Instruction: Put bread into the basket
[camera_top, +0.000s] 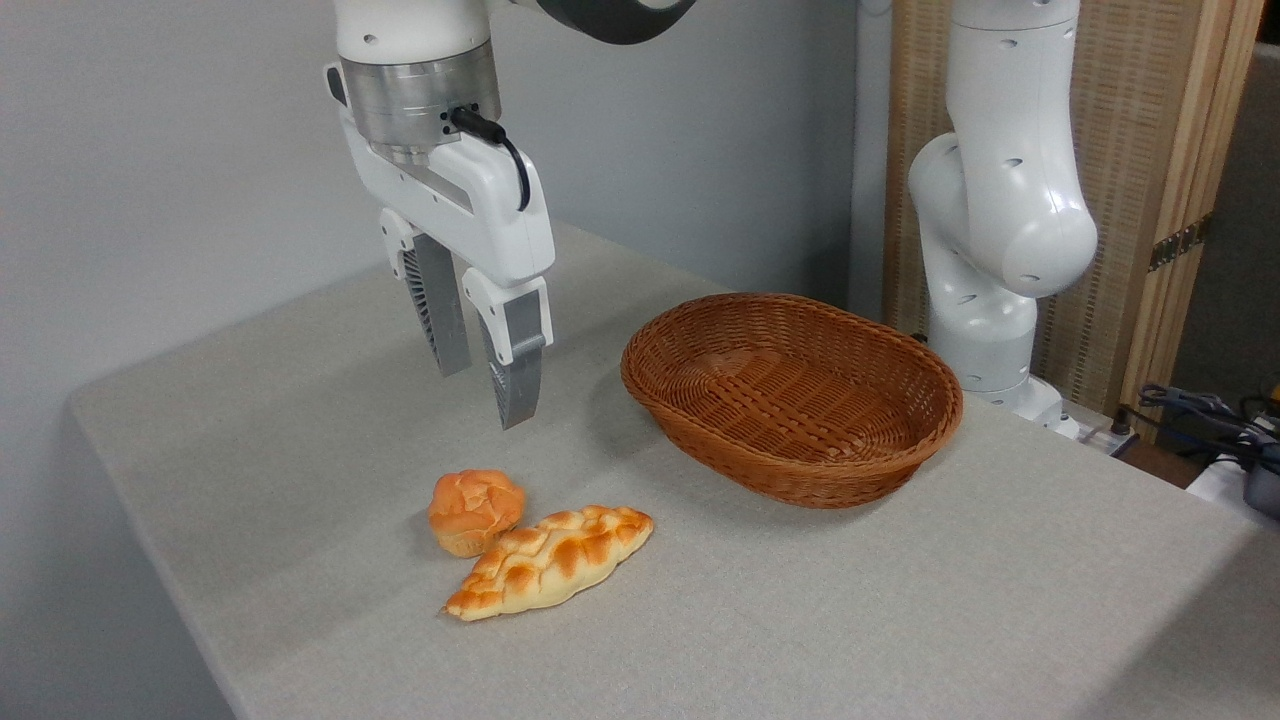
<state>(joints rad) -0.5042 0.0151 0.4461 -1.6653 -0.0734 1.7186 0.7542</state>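
Note:
The bread (475, 510), a small round golden-orange bun with a cracked top, lies on the grey table near the front. Its right side touches a long braided loaf (550, 560). The basket (790, 395), an oval reddish-brown wicker one, stands empty to the right and a little further back. My gripper (487, 395) hangs in the air above and slightly behind the bun, well clear of it. Its two grey fingers (520, 375) point down with a gap between them, so it is open and holds nothing.
The robot's white base and lower arm (1000, 220) rise behind the basket at the right. A slatted wooden screen (1150, 150) stands behind it. Cables (1210, 420) lie off the table at far right. The table's left edge (110, 480) runs well to the left of the bun.

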